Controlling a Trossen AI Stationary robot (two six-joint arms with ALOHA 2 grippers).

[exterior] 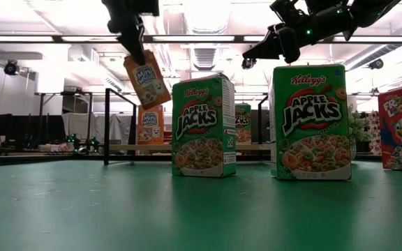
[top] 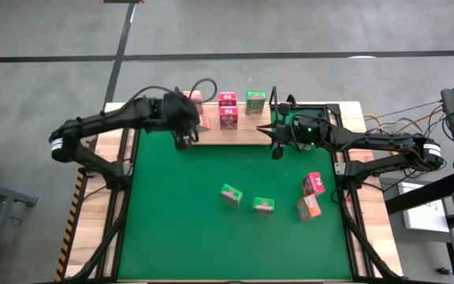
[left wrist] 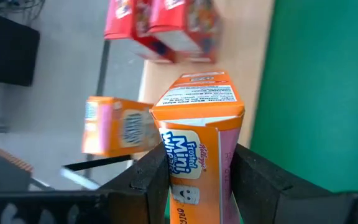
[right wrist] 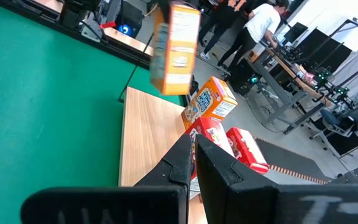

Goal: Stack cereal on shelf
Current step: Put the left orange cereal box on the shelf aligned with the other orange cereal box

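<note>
My left gripper [top: 183,136] hangs above the left end of the wooden shelf [top: 243,134], shut on an orange cereal box [exterior: 147,80]. Standing on the shelf are another orange box [left wrist: 117,127], two pink boxes [top: 228,109] and a green one [top: 255,101]. On the green mat lie or stand two green boxes [top: 231,194] [top: 263,205], a pink box [top: 314,184] and an orange box [top: 309,207]. My right gripper [top: 271,136] hovers shut over the shelf's right part, with nothing between its fingers. My left gripper pinches the orange box's upper end [exterior: 137,64] between its two fingers [left wrist: 148,180], one on each side of the printed front [left wrist: 194,186]. The fingers come from above, slanting down. The box hangs tilted below them, clear of the shelf.
Thin black wire uprights [exterior: 107,125] stand at the shelf's sides. The near half of the mat [top: 180,237] lies bare. Beyond the table, people stand among desks and equipment [right wrist: 260,25].
</note>
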